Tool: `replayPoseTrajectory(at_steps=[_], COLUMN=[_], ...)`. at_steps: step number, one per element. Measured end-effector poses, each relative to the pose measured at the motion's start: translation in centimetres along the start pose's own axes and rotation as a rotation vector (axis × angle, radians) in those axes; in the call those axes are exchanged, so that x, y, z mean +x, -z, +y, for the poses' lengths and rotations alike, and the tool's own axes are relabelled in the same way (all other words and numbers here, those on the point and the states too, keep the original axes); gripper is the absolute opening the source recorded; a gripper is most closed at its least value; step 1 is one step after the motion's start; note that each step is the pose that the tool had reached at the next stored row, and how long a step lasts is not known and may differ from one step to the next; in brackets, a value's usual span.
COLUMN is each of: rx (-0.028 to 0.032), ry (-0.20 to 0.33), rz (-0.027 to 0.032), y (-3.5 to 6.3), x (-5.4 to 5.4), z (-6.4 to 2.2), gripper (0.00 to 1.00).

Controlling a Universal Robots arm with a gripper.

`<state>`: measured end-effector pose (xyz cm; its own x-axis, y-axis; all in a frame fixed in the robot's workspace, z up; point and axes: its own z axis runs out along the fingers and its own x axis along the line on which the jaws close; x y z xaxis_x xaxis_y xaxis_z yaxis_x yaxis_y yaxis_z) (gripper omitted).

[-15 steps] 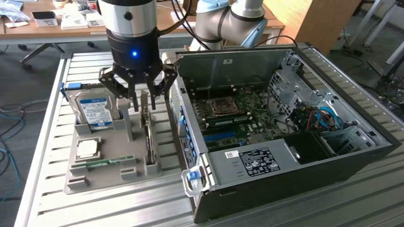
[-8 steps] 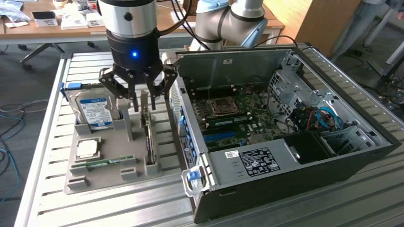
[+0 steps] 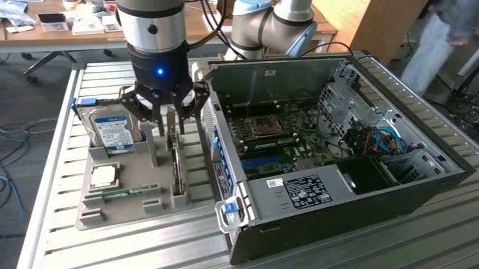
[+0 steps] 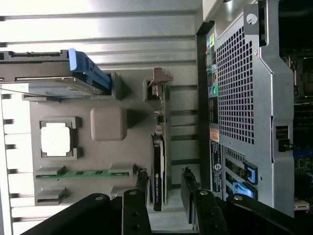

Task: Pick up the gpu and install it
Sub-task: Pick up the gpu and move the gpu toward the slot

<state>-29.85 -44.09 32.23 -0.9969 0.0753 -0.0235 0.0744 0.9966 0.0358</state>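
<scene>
The claw point(image 4: 165, 185) stands half-open, one finger point(image 4: 142, 182) on each side of the gpu point(image 4: 160, 147) with a gap showing on both sides, so nothing is gripped. In the exterior view it hangs left of centre point(image 3: 170, 124), low over the card point(image 3: 177, 162), which stands on edge in its slot at the right side of the grey tray point(image 3: 134, 168). The open computer case point(image 3: 430, 185) fills the right of the frame, its motherboard point(image 3: 292, 140) bare. Pickup is not yet made, and installation remains undone.
</scene>
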Motion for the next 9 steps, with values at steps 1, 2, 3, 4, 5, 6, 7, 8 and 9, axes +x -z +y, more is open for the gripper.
replayPoseTrajectory(at_steps=[1, 2, 3, 4, 5, 6, 7, 8, 9], rx=[0.0, 0.0, 0.0001, 0.0001, 0.0001, 0.0, 0.0002, 0.0002, 0.0002], ry=[0.0, 0.0, 0.0, 0.0, 0.0, 0.0, 0.0, 0.0, 0.0], rz=[0.0002, 0.0005, 0.0008, 0.001, 0.0013, 0.0014, 0.0017, 0.0018, 0.0021], y=[-0.17, -0.36, -0.54, -0.71, -0.87, -1.02, -1.18, -1.33, -1.49], x=[0.0, 0.0, 0.0, 0.1, 0.1, 0.1, 0.1, 0.2, 0.2], z=[-0.01, -0.02, -0.02, -0.03, -0.04, -0.04, -0.05, -0.06, -0.07], gripper=[0.41, 0.41, 0.41, 0.41, 0.41, 0.41, 0.41, 0.41, 0.41])
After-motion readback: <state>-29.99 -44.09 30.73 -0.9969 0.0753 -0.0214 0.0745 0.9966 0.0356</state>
